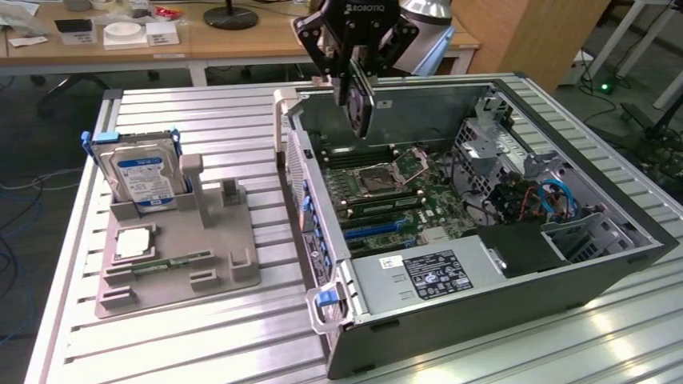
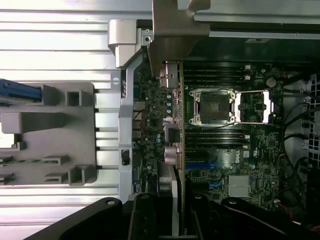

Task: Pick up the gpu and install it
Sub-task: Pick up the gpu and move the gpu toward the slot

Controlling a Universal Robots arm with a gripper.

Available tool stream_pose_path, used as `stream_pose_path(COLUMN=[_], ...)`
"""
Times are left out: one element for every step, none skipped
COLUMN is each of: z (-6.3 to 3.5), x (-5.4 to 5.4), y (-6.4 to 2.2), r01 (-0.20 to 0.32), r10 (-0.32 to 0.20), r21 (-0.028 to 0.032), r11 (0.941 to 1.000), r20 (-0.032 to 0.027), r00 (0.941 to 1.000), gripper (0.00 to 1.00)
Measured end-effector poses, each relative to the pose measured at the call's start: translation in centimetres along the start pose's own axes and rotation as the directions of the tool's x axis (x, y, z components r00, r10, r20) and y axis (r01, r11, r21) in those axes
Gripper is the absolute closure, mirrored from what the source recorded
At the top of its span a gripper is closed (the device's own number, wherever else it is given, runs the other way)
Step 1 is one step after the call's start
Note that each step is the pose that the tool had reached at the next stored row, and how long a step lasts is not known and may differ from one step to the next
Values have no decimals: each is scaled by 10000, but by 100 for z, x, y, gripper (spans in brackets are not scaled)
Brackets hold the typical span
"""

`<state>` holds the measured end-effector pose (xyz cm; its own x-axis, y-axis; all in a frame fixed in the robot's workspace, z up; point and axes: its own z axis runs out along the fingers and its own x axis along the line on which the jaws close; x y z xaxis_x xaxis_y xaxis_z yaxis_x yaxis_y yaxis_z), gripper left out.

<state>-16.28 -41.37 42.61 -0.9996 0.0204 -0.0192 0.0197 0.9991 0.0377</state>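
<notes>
Grips the gpu (image 1: 361,112) in the claw (image 1: 359,78), clenched on one end, with the bracket (image 2: 175,30) at the end away from the grip. Holds it on edge in the air over the far end of the open case (image 1: 449,320), toward the tabletop's (image 1: 213,112) far edge, apart from the board (image 1: 395,192).

Looks like the carry step: pick-up done, install not yet begun. Calls, at a guess, for squaring the gpu's connector edge over one of the blue slots (image 1: 376,227), setting the bracket against the case wall nearest the holder (image 1: 203,256), then pressing straight down clear of the cables (image 1: 555,196). Cannot tell the intended slot.

Gives, from the exterior view, the height: gpu hanging free, touching nothing but the claw. Also gives the drive (image 1: 139,176) upright in the holder, toward the tabletop edge on the exterior view's left.

Gives, from the wrist view, the line-up: gpu (image 2: 172,150) edge-on in the claw (image 2: 172,225), bracket foremost, running along the board's (image 2: 225,140) margin just inside the case wall (image 2: 126,125), beside the socket (image 2: 212,106), with the blue slots (image 2: 202,165) off to one side.
</notes>
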Motion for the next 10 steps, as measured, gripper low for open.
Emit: stream_pose_path(z=[1,2,3,4,5,6,7,7,8,10], x=[-18,-35,-52,-68,-85,-102,-119,-137,-153,-171], y=[0,1,1,1,2,2,2,2,3,3], r01=[1,1,-1,-1,0,-1,-1,0,0,0], r10=[-1,-1,1,1,0,1,1,0,0,0], r21=[0,0,0,0,0,0,0,1,1,0], r11=[10000,10000,10000,10000,10000,10000,10000,10000,10000,10000], r20=[0,-1,0,0,0,0,0,-1,0,0], r00=[10000,10000,10000,10000,10000,10000,10000,10000,10000,10000], gripper=[72,72,72,72,72,72,72,72,72,72])
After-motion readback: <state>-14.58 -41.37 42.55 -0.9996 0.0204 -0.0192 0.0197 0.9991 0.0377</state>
